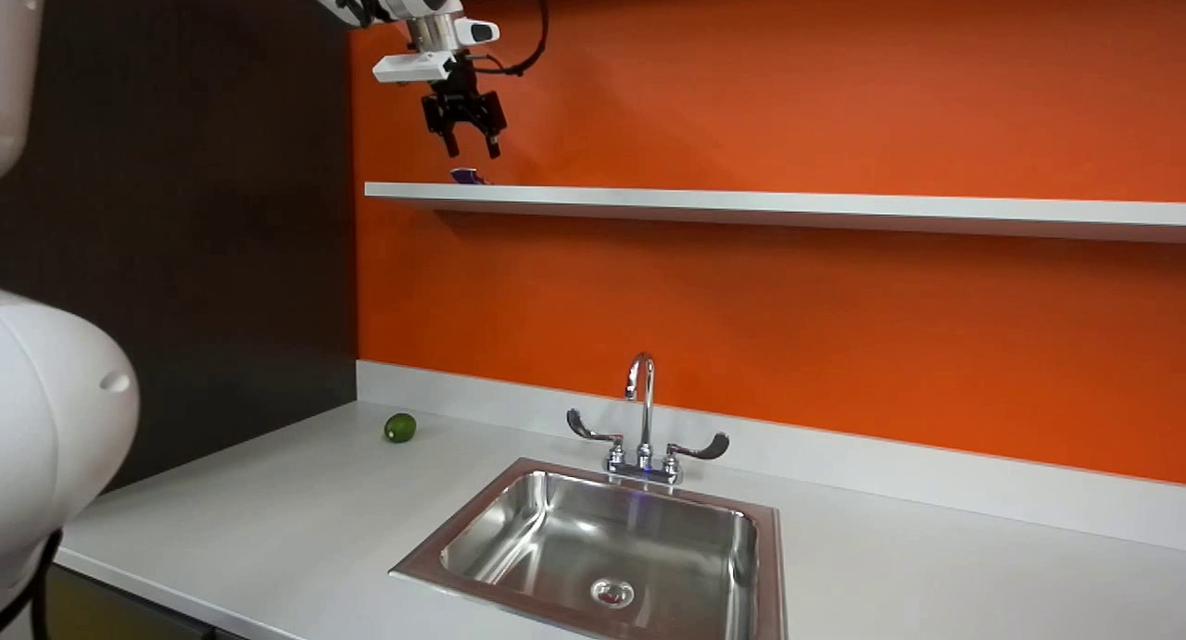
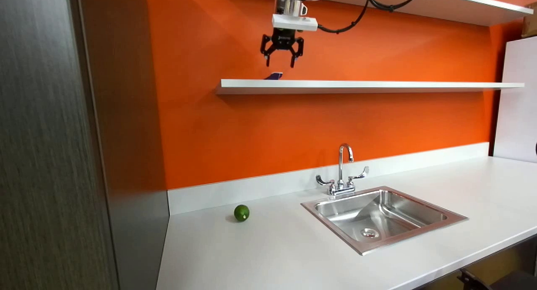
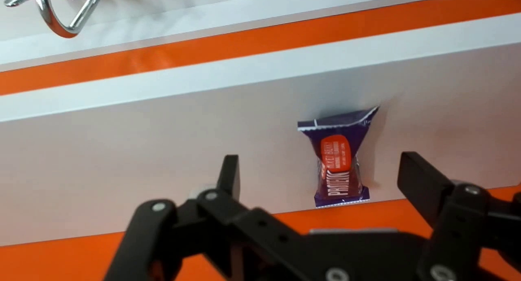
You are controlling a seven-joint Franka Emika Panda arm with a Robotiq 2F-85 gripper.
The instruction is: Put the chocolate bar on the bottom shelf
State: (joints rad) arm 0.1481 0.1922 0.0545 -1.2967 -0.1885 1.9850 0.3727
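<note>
The chocolate bar [image 3: 338, 163] lies on the bottom shelf [image 1: 741, 202], below the widely spread, unloaded claw [image 2: 280, 65] and apart from it; placement appears complete, so the next move likely calls for upward retraction without contact.

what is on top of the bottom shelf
On the bottom shelf lies the purple-wrapped chocolate bar, below the open gripper. The bar hides what is beneath it; both exterior views show the shelf from below, not its top.

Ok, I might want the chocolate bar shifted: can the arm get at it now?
Probably yes: the gripper hangs open above the bar on the bottom shelf, with nothing visible between them.
</note>
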